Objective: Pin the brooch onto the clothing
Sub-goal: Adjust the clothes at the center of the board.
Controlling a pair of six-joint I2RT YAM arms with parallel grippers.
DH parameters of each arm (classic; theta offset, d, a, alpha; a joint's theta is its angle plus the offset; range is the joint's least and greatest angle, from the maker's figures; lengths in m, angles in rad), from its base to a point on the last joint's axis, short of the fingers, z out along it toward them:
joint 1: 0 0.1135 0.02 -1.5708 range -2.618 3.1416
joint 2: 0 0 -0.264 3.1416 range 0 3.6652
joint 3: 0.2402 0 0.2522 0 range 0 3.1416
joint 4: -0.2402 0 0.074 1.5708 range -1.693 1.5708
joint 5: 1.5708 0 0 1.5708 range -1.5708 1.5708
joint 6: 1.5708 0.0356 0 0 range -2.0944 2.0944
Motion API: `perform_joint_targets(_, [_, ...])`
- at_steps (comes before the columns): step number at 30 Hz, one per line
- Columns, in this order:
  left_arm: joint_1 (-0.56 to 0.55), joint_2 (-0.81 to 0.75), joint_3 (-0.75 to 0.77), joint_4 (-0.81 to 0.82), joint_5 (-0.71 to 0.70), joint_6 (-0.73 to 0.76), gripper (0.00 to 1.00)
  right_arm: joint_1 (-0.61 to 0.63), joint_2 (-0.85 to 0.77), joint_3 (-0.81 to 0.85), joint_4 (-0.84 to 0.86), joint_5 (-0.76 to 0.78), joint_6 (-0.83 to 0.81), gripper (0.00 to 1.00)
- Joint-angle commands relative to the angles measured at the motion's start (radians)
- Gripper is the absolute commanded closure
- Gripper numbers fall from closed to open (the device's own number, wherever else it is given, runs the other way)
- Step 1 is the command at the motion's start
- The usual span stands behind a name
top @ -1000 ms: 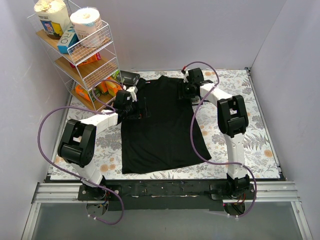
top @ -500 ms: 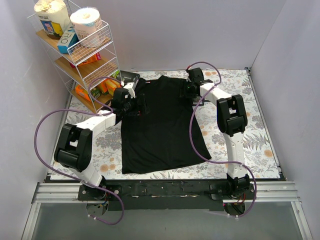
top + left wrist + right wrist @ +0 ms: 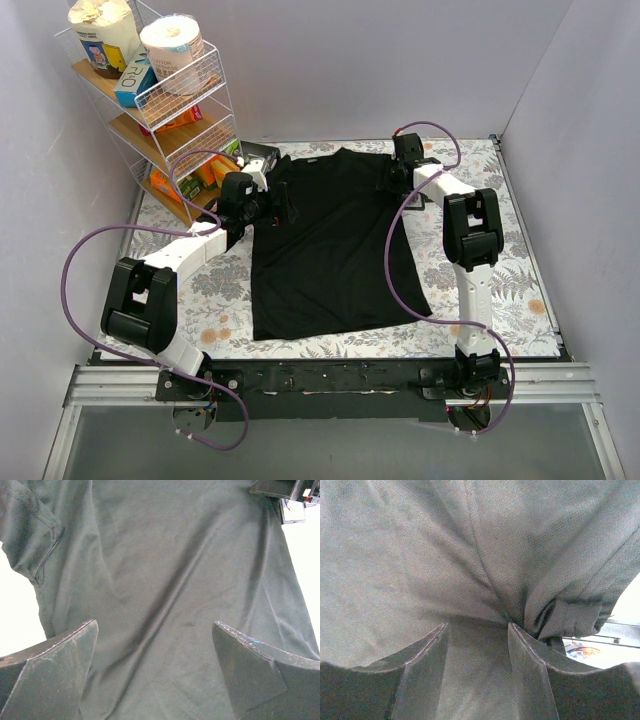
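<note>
We see a black T-shirt [image 3: 330, 250] spread flat, front up, on a floral-patterned table [image 3: 500, 260], its collar towards the far wall. The left end effector [image 3: 154, 625] hovers over the shirt near its left sleeve, fingers spread as wide as they go, with only smooth cloth below and nothing held. The right end effector [image 3: 477, 625] sits at the shirt's opposite shoulder, its fingers part-way open against the fabric, with no fold pinched between them. We cannot make out the brooch in any view. A wire shelf rack [image 3: 170, 110] holding packets and paper rolls stands at the table's far left corner.
</note>
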Motion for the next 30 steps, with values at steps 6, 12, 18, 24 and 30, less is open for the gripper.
perform_joint_targets(6, [0.006,-0.053,-0.005,-0.006,-0.044,0.027,0.02,-0.090,-0.021,-0.127,-0.128,0.119,-0.049,0.41])
perform_joint_targets(12, [0.005,-0.040,-0.005,-0.008,-0.030,0.024,0.02,-0.135,-0.058,-0.192,-0.106,0.116,-0.064,0.42])
perform_joint_targets(18, [0.005,0.007,0.015,-0.018,-0.088,0.021,0.02,-0.140,-0.069,-0.182,-0.091,0.033,-0.100,0.41])
perform_joint_targets(24, [-0.020,0.139,0.180,-0.080,-0.157,0.057,0.15,-0.126,-0.127,-0.163,-0.059,-0.108,-0.133,0.41])
perform_joint_targets(30, [-0.031,0.346,0.395,-0.158,-0.237,0.094,0.39,-0.098,-0.268,-0.198,-0.025,-0.222,-0.132,0.42])
